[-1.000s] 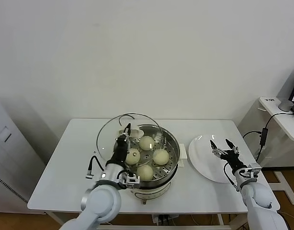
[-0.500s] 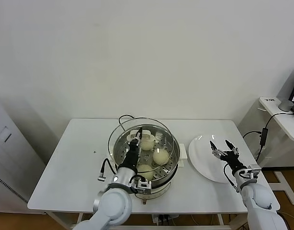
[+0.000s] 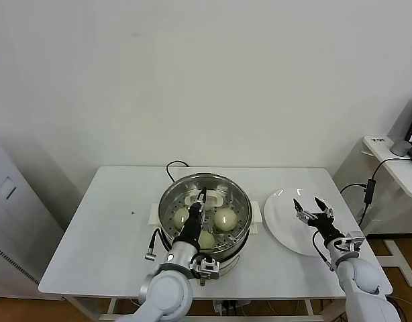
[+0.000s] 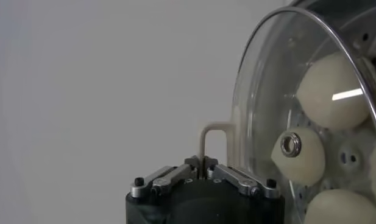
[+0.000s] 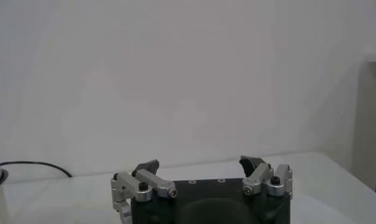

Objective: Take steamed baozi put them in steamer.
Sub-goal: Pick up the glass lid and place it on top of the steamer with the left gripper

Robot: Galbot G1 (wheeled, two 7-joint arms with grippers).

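The steamer (image 3: 241, 235), a shiny steel pot, stands mid-table. Through the glass lid (image 3: 227, 193) that covers its mouth I see three baozi (image 3: 225, 218) on the perforated tray; a fourth is hidden behind the handle and gripper. My left gripper (image 3: 201, 201) is over the pot's middle, shut on the lid's cream handle (image 3: 192, 199). In the left wrist view the gripper (image 4: 202, 167) pinches the handle (image 4: 215, 129), with the lid (image 4: 261, 109) and baozi (image 4: 331, 91) behind it. My right gripper (image 3: 310, 208) is open and empty above the white plate (image 3: 286, 228); it also shows in the right wrist view (image 5: 200, 164).
The plate lies bare to the right of the steamer. A black cord (image 3: 171, 168) runs behind the pot. A white cabinet (image 3: 11, 215) stands left of the table, and a side desk (image 3: 394, 168) with cables to the right.
My left gripper has carried the glass lid rightward from the steamer's left side to over its mouth. The right gripper has barely moved.
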